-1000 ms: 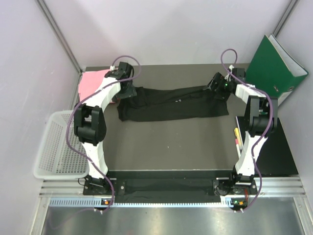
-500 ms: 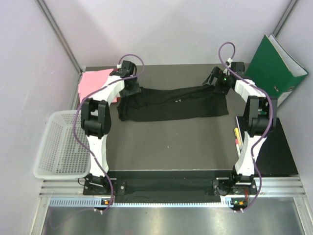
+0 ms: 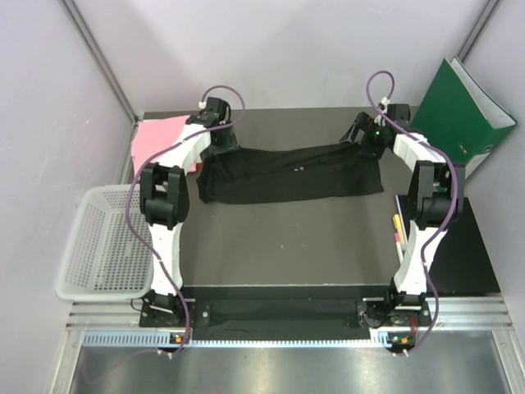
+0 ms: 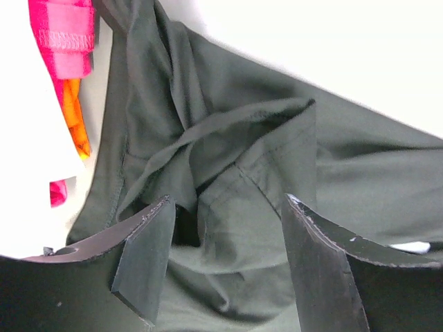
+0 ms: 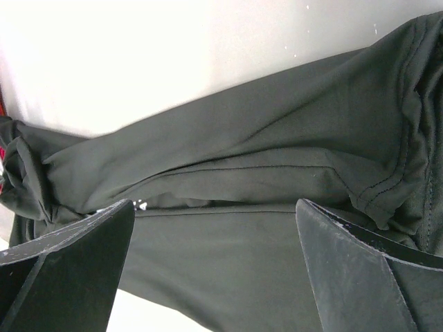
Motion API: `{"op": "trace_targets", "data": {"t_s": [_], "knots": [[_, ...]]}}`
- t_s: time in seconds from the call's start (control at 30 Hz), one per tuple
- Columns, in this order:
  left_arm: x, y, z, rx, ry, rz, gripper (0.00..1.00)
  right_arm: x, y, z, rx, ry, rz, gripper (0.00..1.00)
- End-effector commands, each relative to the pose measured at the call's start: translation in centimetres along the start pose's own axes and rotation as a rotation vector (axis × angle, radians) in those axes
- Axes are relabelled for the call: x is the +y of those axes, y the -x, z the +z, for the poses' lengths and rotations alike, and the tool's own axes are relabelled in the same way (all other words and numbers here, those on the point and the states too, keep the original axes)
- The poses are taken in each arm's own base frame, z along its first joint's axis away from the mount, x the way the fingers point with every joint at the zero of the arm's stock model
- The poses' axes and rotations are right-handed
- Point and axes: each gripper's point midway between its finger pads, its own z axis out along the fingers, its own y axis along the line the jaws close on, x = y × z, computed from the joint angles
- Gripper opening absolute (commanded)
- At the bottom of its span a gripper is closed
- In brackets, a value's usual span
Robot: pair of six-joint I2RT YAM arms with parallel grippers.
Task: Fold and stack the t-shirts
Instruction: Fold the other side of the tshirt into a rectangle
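Dark table (image 3: 279,246) w/ black shirt (image 3: 287,174) folded long; L claw (image 4: 228,207) & R claw (image 5: 214,207) both released, over its far corners.

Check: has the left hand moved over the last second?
Yes. The left hand has shifted toward the far edge of the table and slightly right, away from the pink shirt.

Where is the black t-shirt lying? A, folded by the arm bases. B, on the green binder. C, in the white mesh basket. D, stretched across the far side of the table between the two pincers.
D: the black t-shirt lies spread on the table, its ends under the left pincer and right pincer.
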Motion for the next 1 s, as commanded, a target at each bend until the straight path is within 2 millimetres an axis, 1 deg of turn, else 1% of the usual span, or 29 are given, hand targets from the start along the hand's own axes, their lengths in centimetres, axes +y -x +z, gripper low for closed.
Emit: {"op": "trace_targets", "data": {"t_s": [0.0, 0.1, 0.23, 0.27, 0.3, 0.33, 0.37, 0.4, 0.47, 0.5, 0.57, 0.6, 0.67, 0.7, 0.73, 0.83, 0.87, 0.9, 0.93, 0.97], "knots": [[0.3, 1.2, 0.8, -0.035, 0.029, 0.017, 0.67, 0.6, 0.2, 0.2, -0.004, 0.019, -0.027, 1.0], [0.3, 0.4, 1.7, -0.013, 0.024, 0.022, 0.66, 0.5, -0.1, 0.4, 0.003, 0.019, -0.023, 1.0], [0.1, 0.1, 2.8, -0.007, 0.018, 0.014, 0.59, 0.6, -0.1, 0.4, 0.003, 0.027, -0.019, 1.0], [0.1, 0.2, 3.0, -0.008, 0.023, 0.015, 0.49, 0.7, 0.0, 0.4, 0.002, 0.028, -0.019, 1.0], [0.1, 0.2, 3.1, -0.006, 0.023, 0.015, 0.42, 0.6, 0.0, 0.5, 0.003, 0.027, -0.015, 1.0], [0.0, 0.4, 3.2, -0.012, 0.021, 0.012, 0.32, 0.6, -0.1, 0.5, 0.005, 0.028, -0.016, 1.0], [0.0, 0.4, 3.2, -0.008, 0.023, 0.013, 0.08, 0.6, -0.1, 0.5, 0.005, 0.028, -0.015, 1.0], [0.0, 0.5, 3.2, -0.008, 0.027, 0.015, 0.0, 0.5, -0.1, 0.5, 0.006, 0.027, -0.015, 1.0], [-0.1, 1.1, 2.6, -0.023, 0.024, 0.013, 0.0, 0.5, -0.3, 0.6, 0.01, 0.028, -0.014, 1.0], [-0.2, 1.9, 1.7, -0.046, 0.02, 0.008, 0.0, 0.5, -0.3, 0.6, 0.013, 0.028, -0.011, 1.0], [-0.3, 2.5, 0.9, -0.07, 0.016, 0.007, 0.0, 0.4, -0.3, 0.6, 0.01, 0.025, -0.011, 1.0], [-0.5, 3.5, -0.3, -0.102, 0.006, 0.005, 0.0, 0.5, -0.3, 0.6, 0.01, 0.026, -0.012, 1.0], [-0.5, 4.0, -1.2, -0.124, 0.0, 0.006, 0.0, 0.3, -0.3, 0.7, 0.011, 0.026, -0.01, 1.0], [-0.9, 4.9, -2.1, -0.157, -0.022, 0.002, 0.0, 0.3, -0.4, 0.7, 0.014, 0.025, -0.006, 1.0], [-1.4, 4.6, -2.2, -0.152, -0.057, 0.013, 0.0, 0.3, -0.4, 0.8, 0.014, 0.026, -0.008, 1.0], [-2.9, 5.1, -2.7, -0.154, -0.131, 0.023, 0.0, 0.1, -0.6, 1.0, 0.019, 0.022, 0.001, 1.0], [-3.5, 5.0, -2.7, -0.142, -0.163, 0.026, 0.0, 0.2, -0.5, 1.0, 0.017, 0.024, 0.0, 1.0], [-3.8, 4.7, -2.3, -0.128, -0.18, 0.027, 0.0, 0.1, -0.5, 1.0, 0.017, 0.023, 0.001, 0.99], [-4.1, 5.0, -2.4, -0.137, -0.193, 0.024, 0.0, 0.1, -0.5, 1.1, 0.018, 0.024, 0.004, 1.0], [-5.1, 4.8, -2.5, -0.124, -0.245, 0.027, 0.0, 0.1, -0.7, 1.1, 0.023, 0.023, 0.006, 1.0]]}}
